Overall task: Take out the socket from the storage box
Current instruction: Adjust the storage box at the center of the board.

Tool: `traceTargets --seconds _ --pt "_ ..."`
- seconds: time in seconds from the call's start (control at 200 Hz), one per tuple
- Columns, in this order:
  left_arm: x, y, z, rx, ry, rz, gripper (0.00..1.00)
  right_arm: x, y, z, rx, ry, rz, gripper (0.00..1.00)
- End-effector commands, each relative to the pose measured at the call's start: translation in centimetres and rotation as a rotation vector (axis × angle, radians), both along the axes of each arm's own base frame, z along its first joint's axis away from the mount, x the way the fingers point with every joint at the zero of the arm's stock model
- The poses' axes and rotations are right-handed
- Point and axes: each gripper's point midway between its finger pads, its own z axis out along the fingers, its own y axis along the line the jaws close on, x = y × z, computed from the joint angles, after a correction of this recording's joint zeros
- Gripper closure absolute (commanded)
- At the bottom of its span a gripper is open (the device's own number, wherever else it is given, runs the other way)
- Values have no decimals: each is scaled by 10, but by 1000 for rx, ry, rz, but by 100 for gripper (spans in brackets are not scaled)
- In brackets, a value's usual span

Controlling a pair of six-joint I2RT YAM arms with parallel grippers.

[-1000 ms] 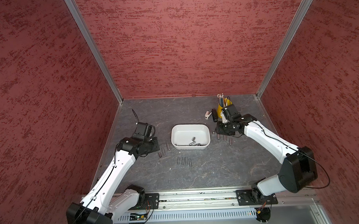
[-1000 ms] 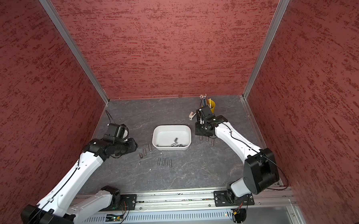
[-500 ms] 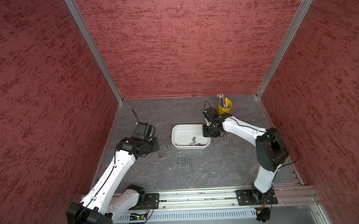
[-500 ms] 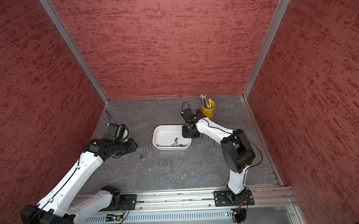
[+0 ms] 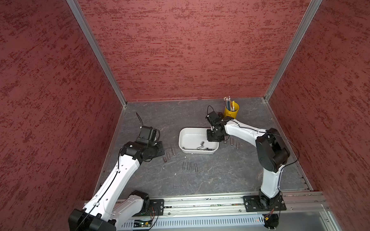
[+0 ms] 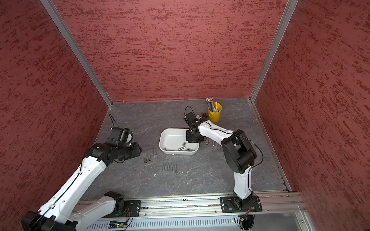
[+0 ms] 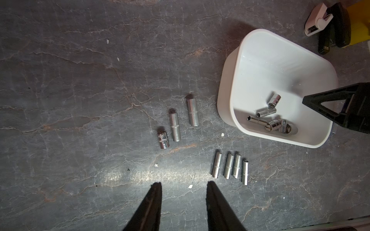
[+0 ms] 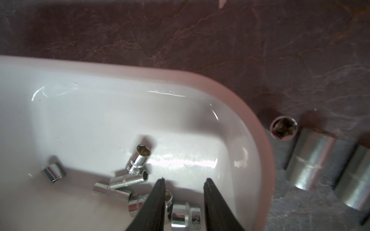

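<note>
The storage box, a shallow white tub, sits mid-table in both top views, its rim rounded. Several chrome sockets lie along its near wall. My right gripper hangs inside the box's right end. Its jaws are open, and a short knurled socket lies between the fingers with a small gap on each side. A second socket rests against the outside of one finger. My left gripper is open over bare table left of the box, holding nothing.
Three sockets lie left of the box and a row of several lies in front of it. Larger sockets lie just outside its right end. A yellow pencil bucket and small black and white items stand behind.
My right arm swung left from the sockets beside the yellow bucket to the box's right end and dipped into it. The left arm stayed still.
</note>
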Motion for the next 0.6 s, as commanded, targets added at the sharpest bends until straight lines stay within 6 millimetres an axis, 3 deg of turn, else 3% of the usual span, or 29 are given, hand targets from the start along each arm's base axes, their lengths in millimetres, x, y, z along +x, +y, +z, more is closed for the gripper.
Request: traceTargets --seconds 0.0,0.155,0.266,0.376,0.591 --pt "2 0 0 7 -15 -7 60 4 -3 28 -20 -62 -2 63" --pt "1 0 1 7 -17 -7 60 4 -17 53 -60 -125 -7 62" --pt "1 1 0 9 -17 -5 60 4 -29 55 -117 -135 -12 61" --pt "2 0 0 9 -16 -4 60 4 -37 47 -153 -126 -26 61" --pt "2 -1 -1 7 -9 -7 60 2 -32 19 -145 -63 -26 64"
